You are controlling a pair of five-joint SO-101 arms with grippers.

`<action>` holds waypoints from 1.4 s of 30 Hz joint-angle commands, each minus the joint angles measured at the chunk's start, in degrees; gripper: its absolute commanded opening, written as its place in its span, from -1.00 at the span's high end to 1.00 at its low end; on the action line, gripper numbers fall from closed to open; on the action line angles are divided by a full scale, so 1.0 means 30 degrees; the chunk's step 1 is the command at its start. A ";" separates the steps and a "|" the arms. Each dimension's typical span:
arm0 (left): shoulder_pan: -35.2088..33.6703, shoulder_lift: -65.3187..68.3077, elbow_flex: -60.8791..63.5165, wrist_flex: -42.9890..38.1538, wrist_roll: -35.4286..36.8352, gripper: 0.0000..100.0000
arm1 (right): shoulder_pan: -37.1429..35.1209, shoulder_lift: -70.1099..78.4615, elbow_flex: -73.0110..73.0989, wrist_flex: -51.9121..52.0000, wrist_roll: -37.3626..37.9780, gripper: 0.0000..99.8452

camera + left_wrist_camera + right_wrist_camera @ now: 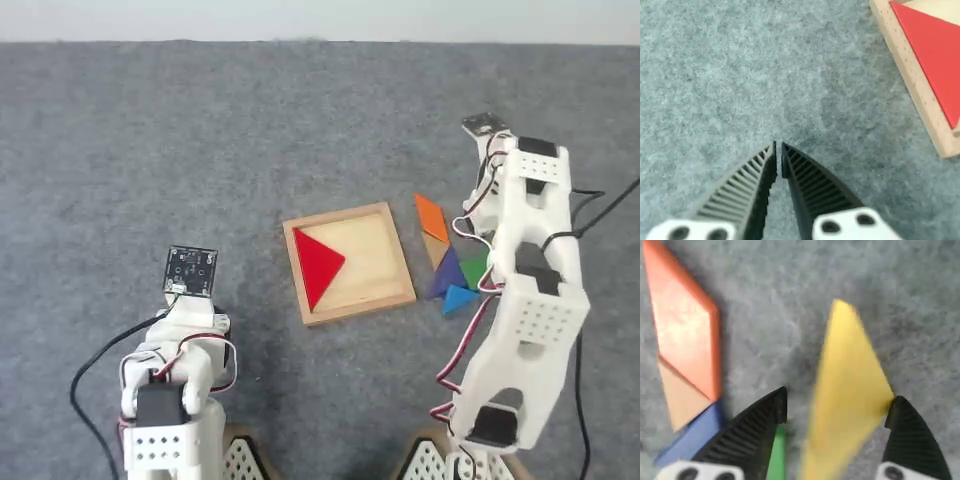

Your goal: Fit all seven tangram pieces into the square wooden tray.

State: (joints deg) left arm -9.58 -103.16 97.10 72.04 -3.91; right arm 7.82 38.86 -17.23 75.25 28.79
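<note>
The square wooden tray (390,285) lies mid-table with a red triangle (317,265) in its left part. To its right sit an orange parallelogram (431,217), a tan triangle (435,248), a dark blue triangle (447,272), a green piece (472,268) and a light blue triangle (458,297). My right gripper (838,400) is open, with a yellow triangle (847,385) between its fingers and touching one finger (910,435). The orange parallelogram (685,325), the tan triangle (682,400) and the blue triangle (695,437) lie beside it. My left gripper (778,147) is shut over bare mat, short of the tray's corner (910,75).
Grey felt covers the table. The right arm (525,300) stretches over the pieces to the right of the tray and hides part of them. The left arm (180,350) stands at the front left, with open mat around it.
</note>
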 commanded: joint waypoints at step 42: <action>0.0088 -0.0322 -0.0190 0.0059 -0.0029 0.96 | -0.0103 -0.4117 -0.0615 -0.0278 -0.1114 0.97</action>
State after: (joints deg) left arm -9.58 -103.16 97.10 72.04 -3.91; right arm 7.82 32.26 -18.02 74.81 26.07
